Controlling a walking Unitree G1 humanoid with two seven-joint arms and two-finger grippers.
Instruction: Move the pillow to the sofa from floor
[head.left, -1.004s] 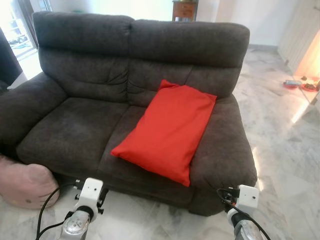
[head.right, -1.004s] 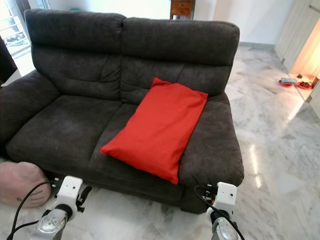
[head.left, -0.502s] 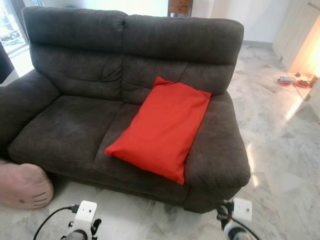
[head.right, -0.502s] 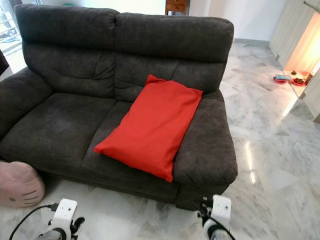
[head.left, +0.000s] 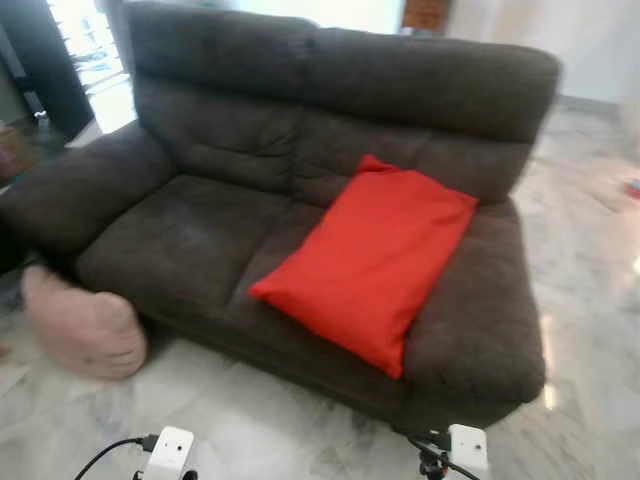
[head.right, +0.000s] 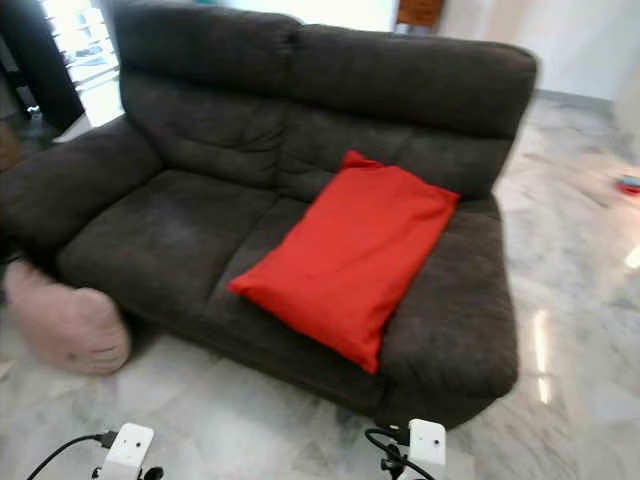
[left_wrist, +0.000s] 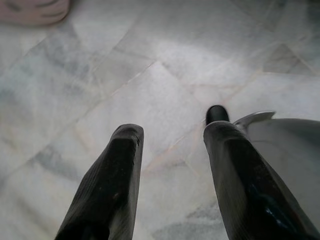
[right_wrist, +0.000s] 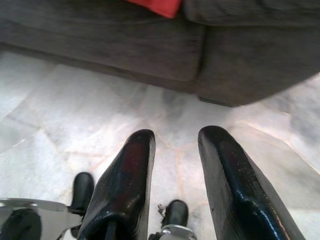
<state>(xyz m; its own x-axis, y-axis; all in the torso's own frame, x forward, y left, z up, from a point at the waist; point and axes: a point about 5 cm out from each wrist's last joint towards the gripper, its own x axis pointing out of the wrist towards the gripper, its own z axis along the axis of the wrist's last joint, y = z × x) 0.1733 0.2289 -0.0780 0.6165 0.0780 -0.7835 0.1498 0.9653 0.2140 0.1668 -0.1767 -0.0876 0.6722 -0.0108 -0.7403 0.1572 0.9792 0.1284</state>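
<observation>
the red pillow (head.left: 375, 260) is lying tilted on the right seat of the dark sofa (head.left: 200, 230). both arms are hanging low near the marble floor (left_wrist: 150, 75). the left gripper (left_wrist: 172, 132) and right gripper (right_wrist: 176, 137) are pointing down, fingers apart, holding nothing. a pink cushion (head.left: 80, 325) is sitting on the floor at the sofa's left.

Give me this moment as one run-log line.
red pillow: lying on sofa seat | pink cushion: on floor by sofa's front corner | left gripper: open, empty, over floor | right gripper: open, empty, over floor
</observation>
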